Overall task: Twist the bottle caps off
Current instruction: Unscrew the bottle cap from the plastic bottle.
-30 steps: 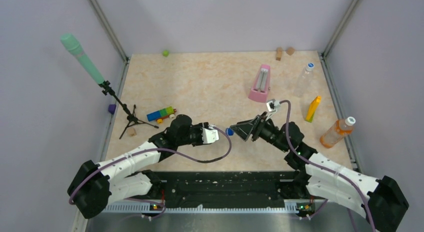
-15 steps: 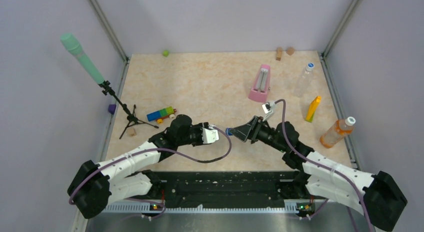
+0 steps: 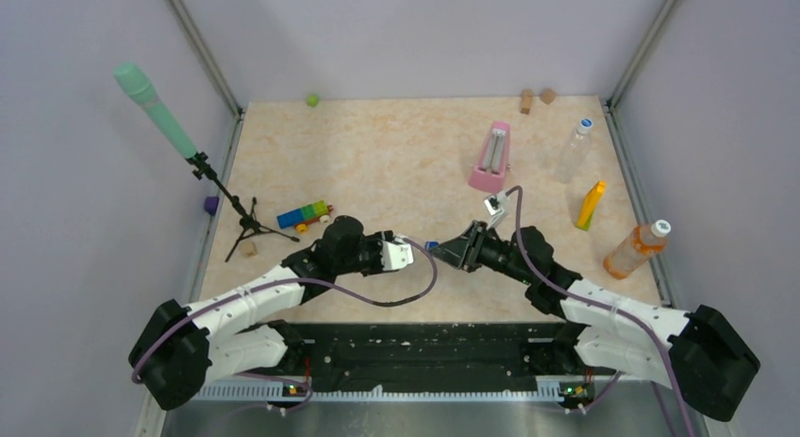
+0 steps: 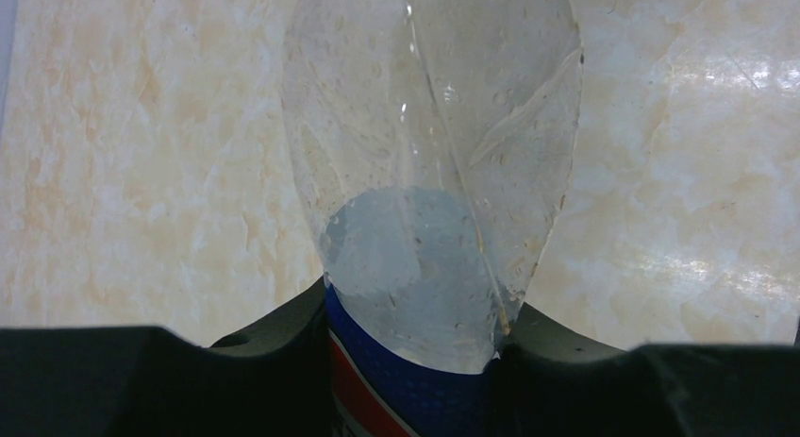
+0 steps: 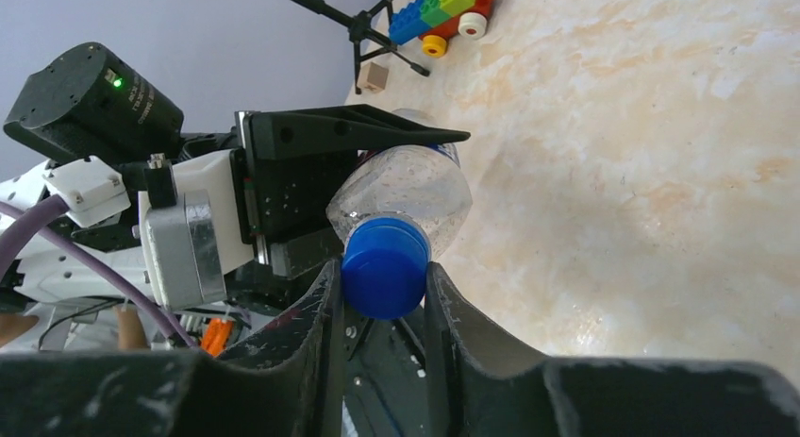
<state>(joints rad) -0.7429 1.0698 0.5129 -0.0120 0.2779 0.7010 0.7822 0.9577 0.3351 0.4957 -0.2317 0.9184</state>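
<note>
My left gripper (image 3: 408, 255) is shut on the short clear bottle (image 4: 434, 173) with the blue label, holding it on its side low over the table. Its dark blue cap (image 5: 385, 267) points toward the right arm. My right gripper (image 5: 382, 286) is shut on that cap, one finger on each side of it. In the top view the cap (image 3: 430, 245) shows only as a sliver between the two grippers. The taller clear bottle (image 3: 573, 149) with its pale cap (image 3: 585, 124) and the orange-tinted bottle (image 3: 635, 250) with its white cap (image 3: 660, 227) lie at the right, untouched.
A pink metronome (image 3: 491, 157) stands behind the right gripper, with a slim yellow object (image 3: 591, 204) to its right. A toy block train (image 3: 304, 214) and a microphone stand (image 3: 226, 201) are at the left. A green cube (image 3: 311, 100) and wooden blocks (image 3: 538, 98) lie by the back wall.
The right gripper has slid left onto the blue cap and closed on it. The left gripper and the bottle have stayed still.
</note>
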